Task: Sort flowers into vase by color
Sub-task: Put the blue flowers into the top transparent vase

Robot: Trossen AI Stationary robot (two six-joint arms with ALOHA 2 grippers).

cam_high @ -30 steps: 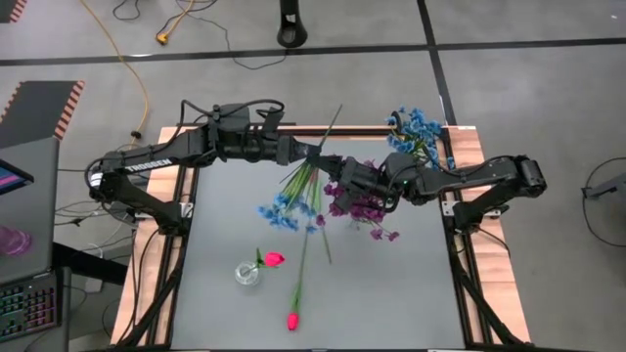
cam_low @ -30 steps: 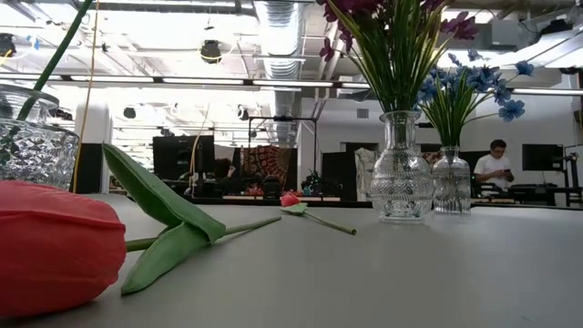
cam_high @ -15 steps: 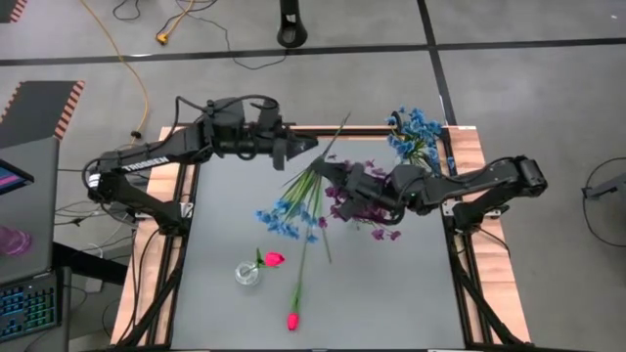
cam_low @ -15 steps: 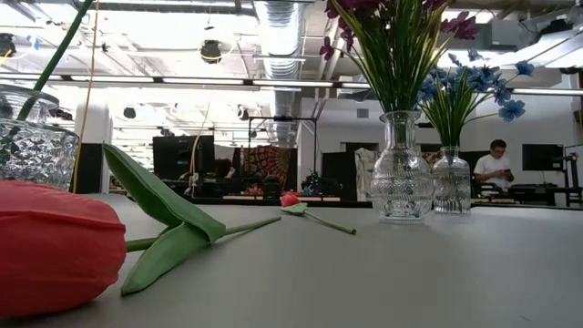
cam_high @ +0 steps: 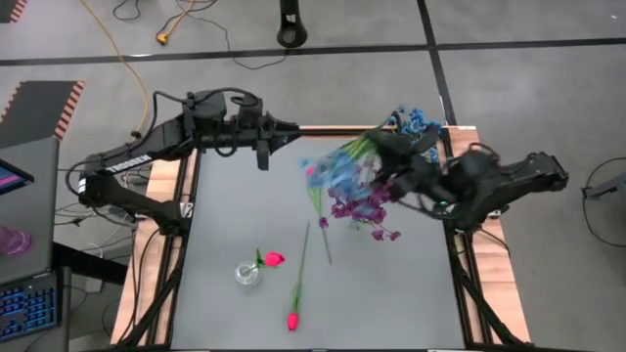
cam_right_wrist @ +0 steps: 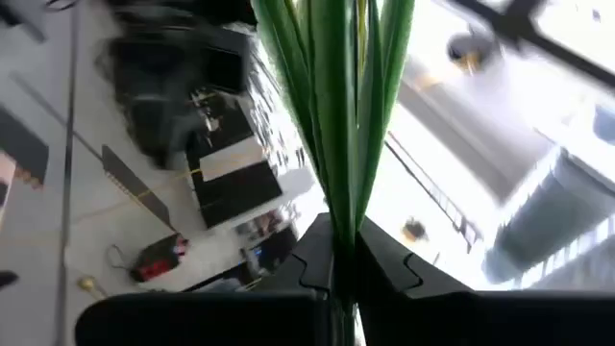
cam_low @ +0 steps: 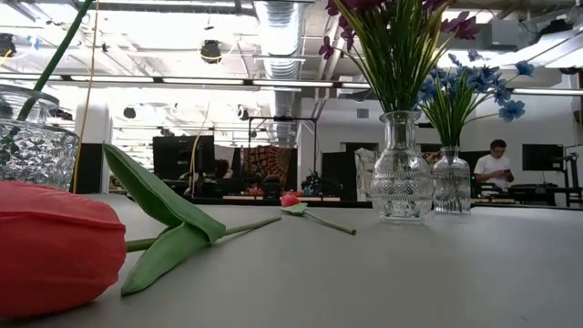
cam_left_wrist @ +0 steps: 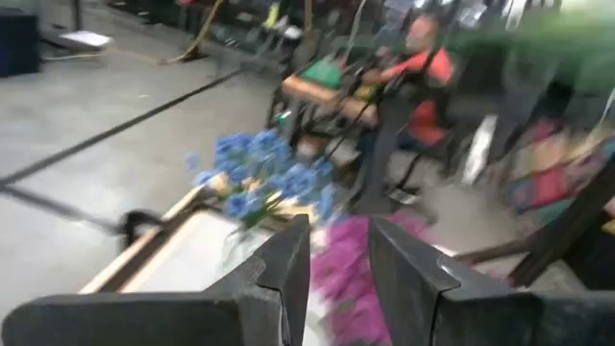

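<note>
My right gripper (cam_high: 386,161) is over the table's far right and is shut on a bunch of blue flowers (cam_high: 335,174), which shows blurred above the table. My left gripper (cam_high: 284,135) stands open at the far left, pointing toward the vases, with nothing between its fingers (cam_left_wrist: 338,259). Purple flowers (cam_high: 364,207) stand in a glass vase (cam_low: 401,173). More blue flowers (cam_high: 416,125) stand in a second vase (cam_low: 451,182) at the far right corner. One pink tulip (cam_high: 274,259) sits in a small vase (cam_high: 246,274), and two more lie on the table. My right gripper pinches the blue bunch by its green stems (cam_right_wrist: 343,207) between its two fingers. The stems run straight out past the fingertips, along the fingers. The bunch is lifted clear of the table, its blossoms toward the table's middle.
One pink tulip lies on the grey tabletop (cam_high: 391,293) near the other lying tulip's stem. The near right part of the table is bare. In the low view a person (cam_low: 494,169) stands far behind the table.
My left gripper has opened, let go of the blue bunch's stems and drawn back toward the table's left. My right gripper has risen, rolled and swung toward the far right with the bunch. Its blossoms have swung up from over the table's middle.
</note>
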